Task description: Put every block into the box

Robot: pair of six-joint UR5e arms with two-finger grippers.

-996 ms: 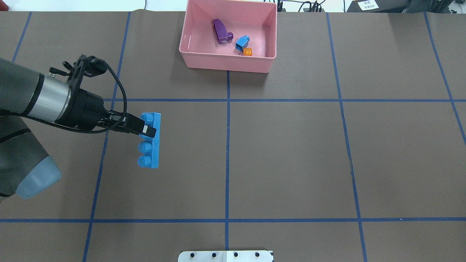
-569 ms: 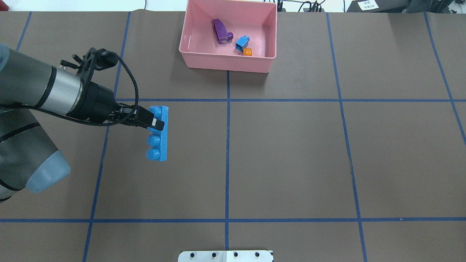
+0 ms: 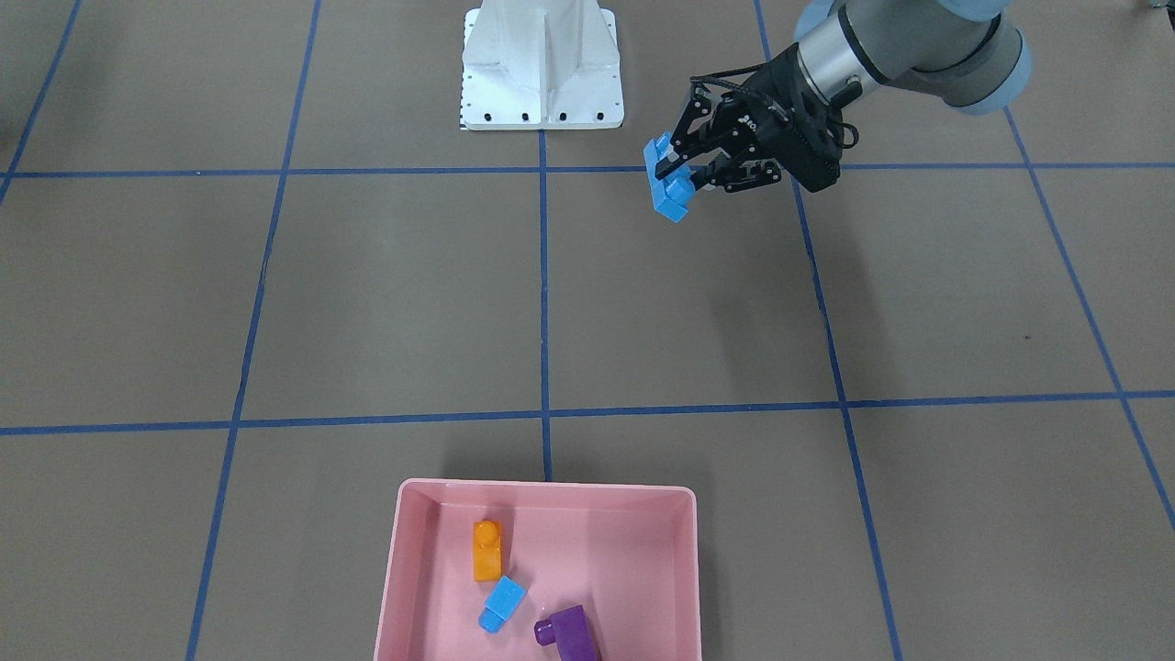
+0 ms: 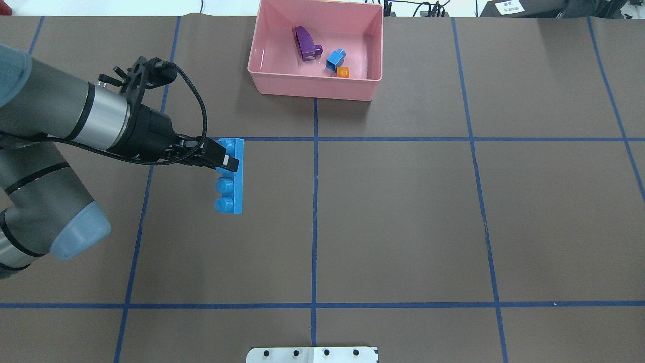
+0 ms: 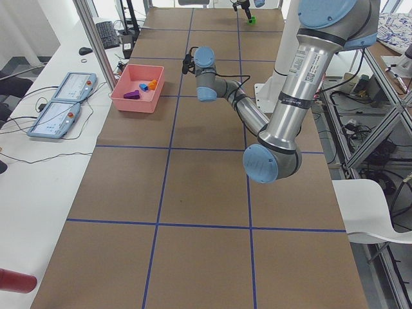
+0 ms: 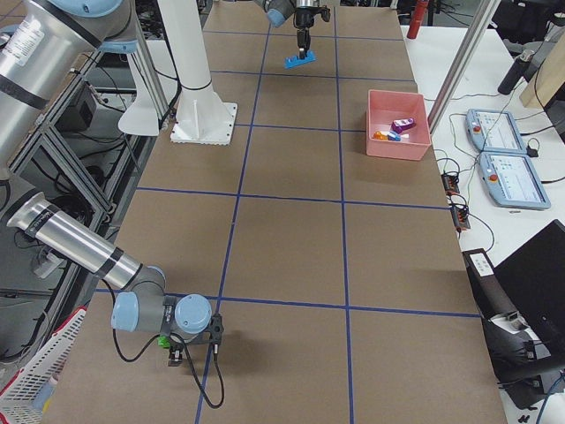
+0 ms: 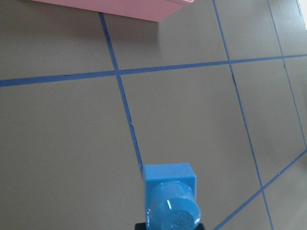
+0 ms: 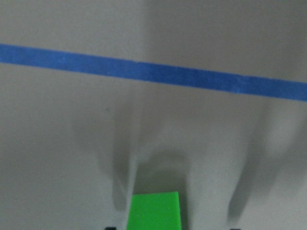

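Jaws of the left gripper (image 4: 227,161) clamp the long blue block (image 4: 235,190) near its far end, studs facing the robot's left, long axis pointing away from the robot.

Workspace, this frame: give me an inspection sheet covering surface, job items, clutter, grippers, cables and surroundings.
Surface: brown table with a blue tape grid.
Job's things: pink box holds purple block, small blue block and orange block; long blue block held above the table; green block by the right gripper, outside the box.
Clutter: nothing seen.
Grippers: left gripper shut on long blue block; right gripper open around green block, cannot tell if starting to close.
Cables: black cable looped at the left wrist.
Surroundings: white robot base, tablets, white chair.
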